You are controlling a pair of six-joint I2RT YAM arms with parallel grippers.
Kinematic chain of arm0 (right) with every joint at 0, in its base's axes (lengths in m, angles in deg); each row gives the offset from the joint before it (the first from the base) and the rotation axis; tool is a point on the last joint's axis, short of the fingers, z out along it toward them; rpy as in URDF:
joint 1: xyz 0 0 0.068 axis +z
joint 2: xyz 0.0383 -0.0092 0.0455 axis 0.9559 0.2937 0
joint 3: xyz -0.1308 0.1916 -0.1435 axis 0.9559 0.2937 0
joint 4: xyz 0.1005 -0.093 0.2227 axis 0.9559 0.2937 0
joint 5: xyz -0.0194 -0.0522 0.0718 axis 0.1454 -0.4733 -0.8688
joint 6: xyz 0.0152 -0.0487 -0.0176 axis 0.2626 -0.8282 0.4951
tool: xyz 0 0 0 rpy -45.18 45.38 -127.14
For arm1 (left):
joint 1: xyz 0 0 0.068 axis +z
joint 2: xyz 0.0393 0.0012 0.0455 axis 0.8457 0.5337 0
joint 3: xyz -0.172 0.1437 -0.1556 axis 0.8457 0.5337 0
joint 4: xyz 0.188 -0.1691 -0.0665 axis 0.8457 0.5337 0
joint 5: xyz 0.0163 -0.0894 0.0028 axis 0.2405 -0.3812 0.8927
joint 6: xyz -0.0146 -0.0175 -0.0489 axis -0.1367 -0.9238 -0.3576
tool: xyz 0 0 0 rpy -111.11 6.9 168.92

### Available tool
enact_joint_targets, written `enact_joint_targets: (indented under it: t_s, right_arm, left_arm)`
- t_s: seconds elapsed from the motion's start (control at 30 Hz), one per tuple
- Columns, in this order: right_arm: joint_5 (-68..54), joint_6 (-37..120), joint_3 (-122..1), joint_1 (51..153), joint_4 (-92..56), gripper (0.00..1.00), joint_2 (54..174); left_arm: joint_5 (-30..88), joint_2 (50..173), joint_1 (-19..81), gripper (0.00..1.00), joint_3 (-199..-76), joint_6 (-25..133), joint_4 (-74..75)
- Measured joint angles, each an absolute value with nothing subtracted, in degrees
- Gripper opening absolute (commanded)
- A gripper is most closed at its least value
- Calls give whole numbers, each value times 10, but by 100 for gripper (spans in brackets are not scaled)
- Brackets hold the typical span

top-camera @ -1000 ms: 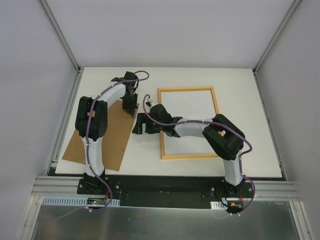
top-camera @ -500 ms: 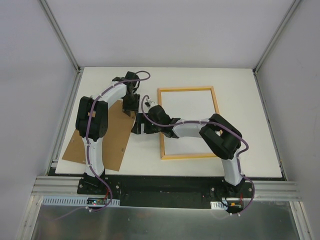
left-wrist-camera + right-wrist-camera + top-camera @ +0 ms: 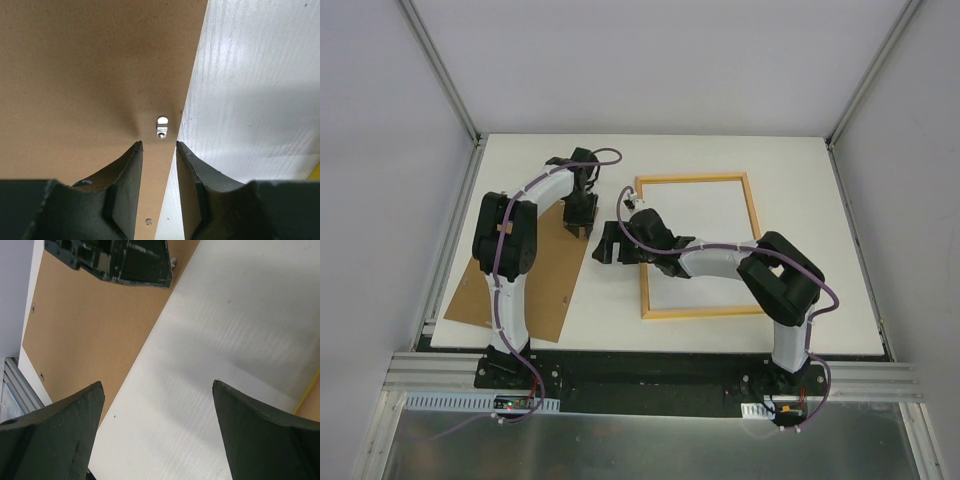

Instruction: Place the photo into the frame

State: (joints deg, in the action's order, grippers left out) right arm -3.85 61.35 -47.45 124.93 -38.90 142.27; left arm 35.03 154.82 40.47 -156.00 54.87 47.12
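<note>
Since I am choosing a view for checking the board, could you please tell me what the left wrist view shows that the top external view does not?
Left wrist only: a small metal clip near the edge of the board, and the narrow, empty gap of the left gripper. Top external only: both arms, the right gripper and the whole frame. Both: the brown board and the white table.
</note>
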Motion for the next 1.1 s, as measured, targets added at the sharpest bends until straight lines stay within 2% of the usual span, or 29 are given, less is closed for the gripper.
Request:
enact_joint_targets:
  t_s: [0.53, 0.8, 0.97, 1.1]
  right_arm:
    - [-34, 617, -467, 1242, -395, 91, 1412]
    - [-35, 617, -467, 1242, -395, 91, 1412]
    - [-35, 617, -467, 1242, -395, 91, 1412]
    - [-35, 617, -467, 1242, -395, 91, 1412]
  left_arm:
    - [350, 1563, 404, 28, -1572, 562, 454]
    - [350, 1570, 404, 18, -1573, 564, 445]
    - [353, 1570, 396, 1, -1572, 564, 445]
    - [353, 1570, 387, 0, -1572, 564, 445]
